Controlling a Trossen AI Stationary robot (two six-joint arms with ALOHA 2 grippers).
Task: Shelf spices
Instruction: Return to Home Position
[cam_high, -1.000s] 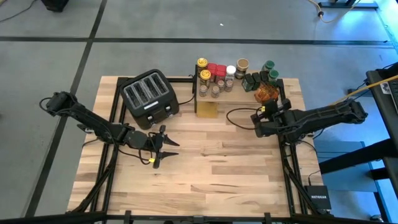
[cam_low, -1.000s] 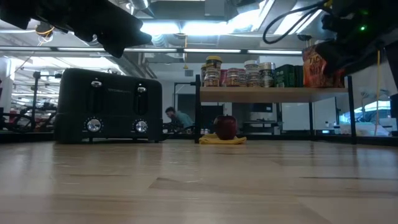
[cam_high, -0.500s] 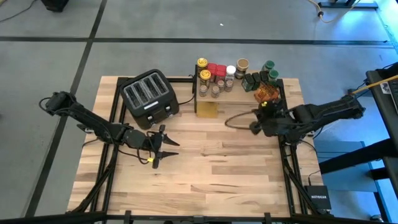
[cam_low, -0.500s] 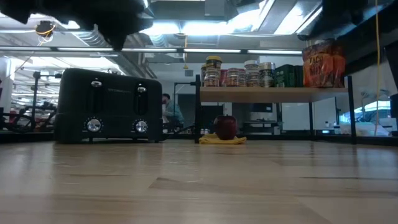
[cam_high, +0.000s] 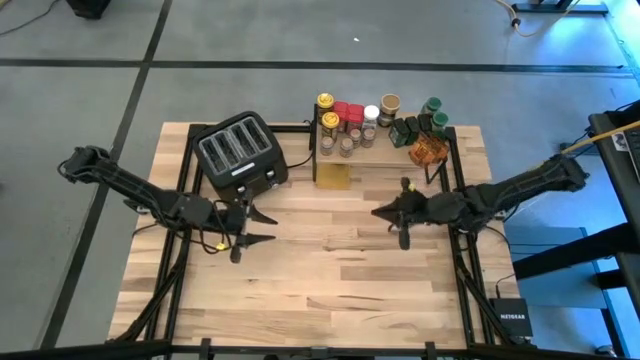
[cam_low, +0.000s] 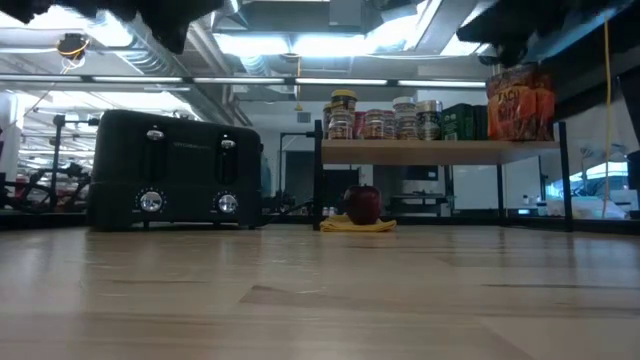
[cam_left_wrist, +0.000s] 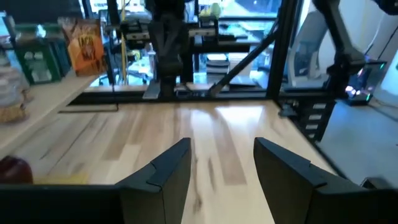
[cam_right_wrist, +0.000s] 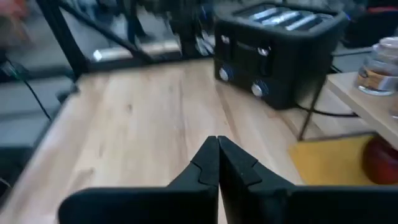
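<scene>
The left arm reaches in from the left side, and the left gripper (cam_high: 262, 228) hangs just in front of the toaster (cam_high: 240, 152). Its fingers are wide apart and hold nothing. The right arm stretches from the right side toward the middle. The right gripper (cam_high: 380, 212) has its fingers pressed together and is empty. The spices (cam_high: 372, 124) stand on the shelf (cam_low: 440, 152), well apart from both grippers.

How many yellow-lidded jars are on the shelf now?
2: one yellow-lidded jar at the shelf's back corner nearest the toaster, another just in front of it. Others may be hidden.
</scene>
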